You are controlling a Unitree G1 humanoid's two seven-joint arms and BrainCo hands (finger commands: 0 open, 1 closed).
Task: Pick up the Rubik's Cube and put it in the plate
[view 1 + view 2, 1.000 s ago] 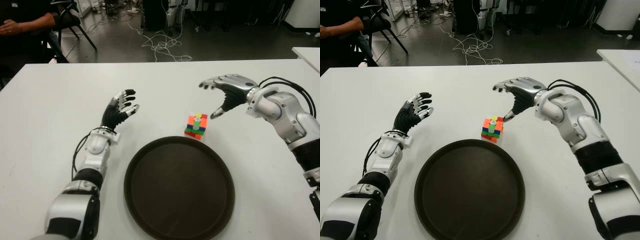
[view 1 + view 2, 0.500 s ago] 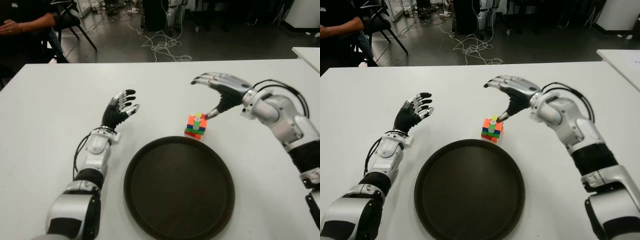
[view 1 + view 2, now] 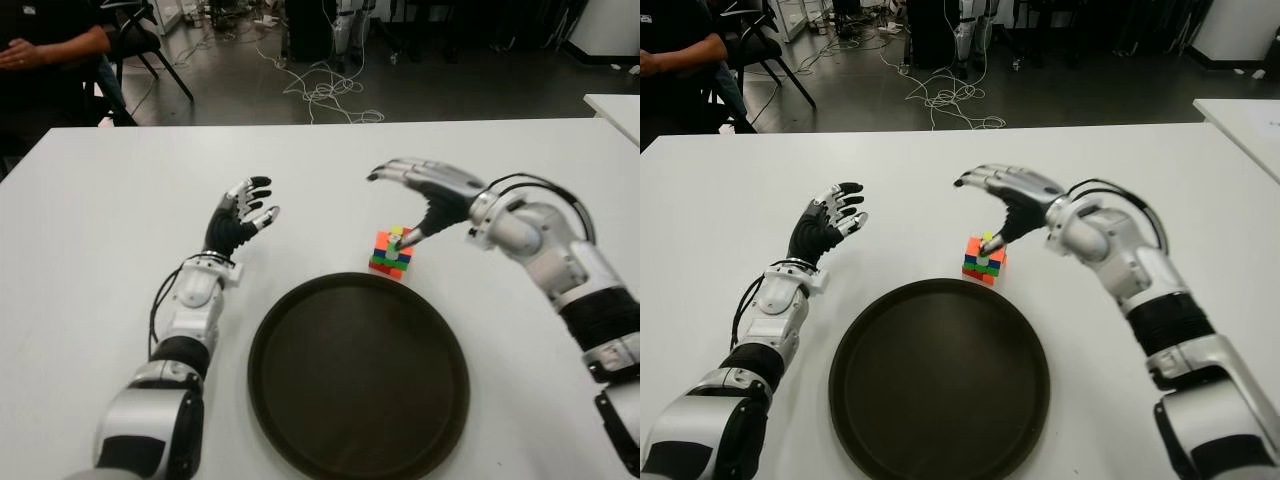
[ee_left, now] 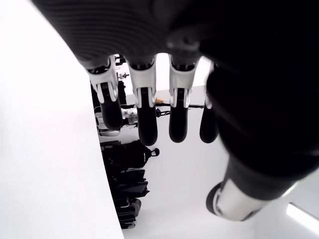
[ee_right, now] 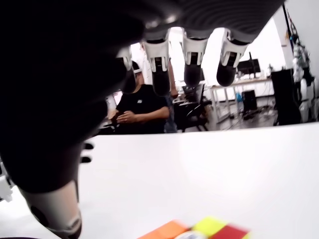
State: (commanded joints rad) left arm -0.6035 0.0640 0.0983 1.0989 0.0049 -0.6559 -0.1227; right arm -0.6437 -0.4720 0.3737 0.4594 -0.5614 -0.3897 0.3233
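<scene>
The Rubik's Cube (image 3: 392, 252) stands on the white table (image 3: 90, 200) just beyond the far rim of the round dark plate (image 3: 358, 385). My right hand (image 3: 395, 207) hovers over the cube with its fingers spread and arched. Its thumb tip shows at the cube's top face, and nothing is grasped. In the right wrist view the cube's (image 5: 199, 230) orange, yellow and red top lies just beneath the open palm. My left hand (image 3: 240, 215) is raised open to the left of the cube, well apart from it.
A seated person (image 3: 40, 45) is beyond the table's far left corner beside a chair (image 3: 150, 40). Cables (image 3: 325, 95) lie on the floor behind the table. Another white table's corner (image 3: 615, 105) shows at the right.
My right hand has moved left and slightly down, from beside the cube to over it, bringing the thumb tip to the cube's top. The cube, plate and left hand have not moved.
</scene>
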